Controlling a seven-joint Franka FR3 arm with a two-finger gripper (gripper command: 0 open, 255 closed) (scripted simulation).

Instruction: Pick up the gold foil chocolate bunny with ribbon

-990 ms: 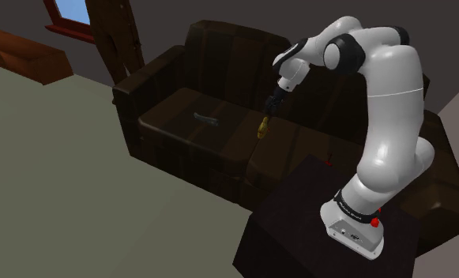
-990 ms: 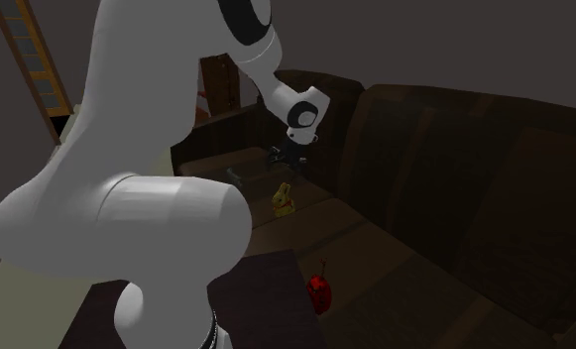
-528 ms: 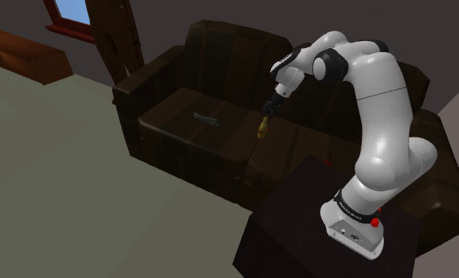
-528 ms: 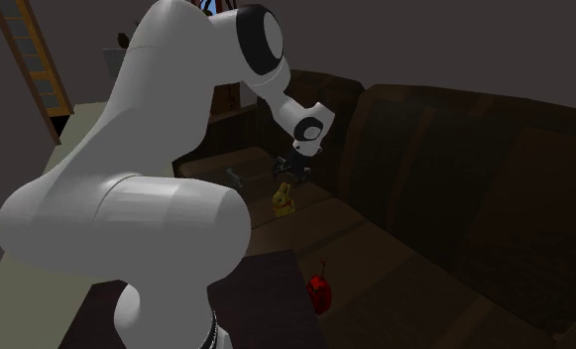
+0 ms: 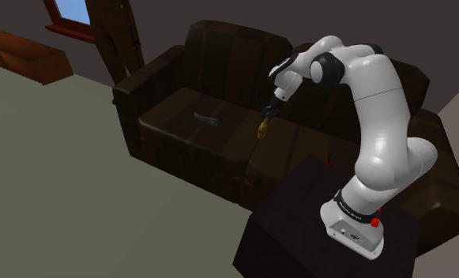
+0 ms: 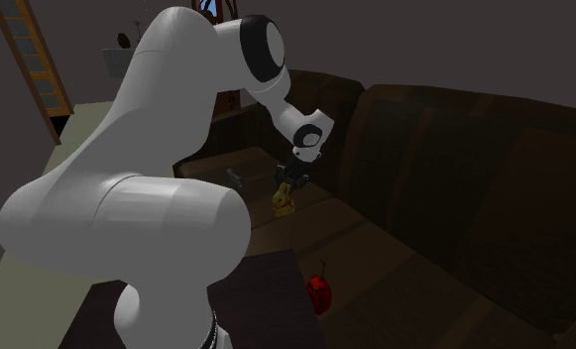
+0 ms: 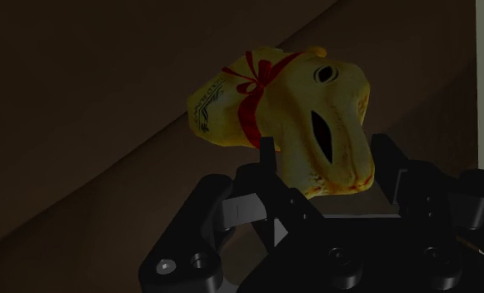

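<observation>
The gold foil bunny (image 5: 262, 128) with a red ribbon stands on the dark sofa's seat, near the seam between two cushions. In the second exterior view the bunny (image 6: 284, 201) sits just below my black gripper (image 6: 288, 181). From above, the gripper (image 5: 267, 114) reaches down onto its top. In the wrist view the bunny (image 7: 290, 108) fills the space ahead, and its ears sit between the two fingers of the gripper (image 7: 327, 158), which are still open around them. The bunny still rests on the cushion.
A small grey object (image 5: 208, 119) lies on the seat further along the sofa (image 5: 172, 95). A red object (image 6: 320, 292) sits on the cushion close to the dark stand (image 5: 299, 229). The sofa's backrest rises right behind the gripper.
The arm came down and brought the gripper onto the bunny's top. The fingers, open before, are still open around the bunny's ears. The bunny has not moved.
</observation>
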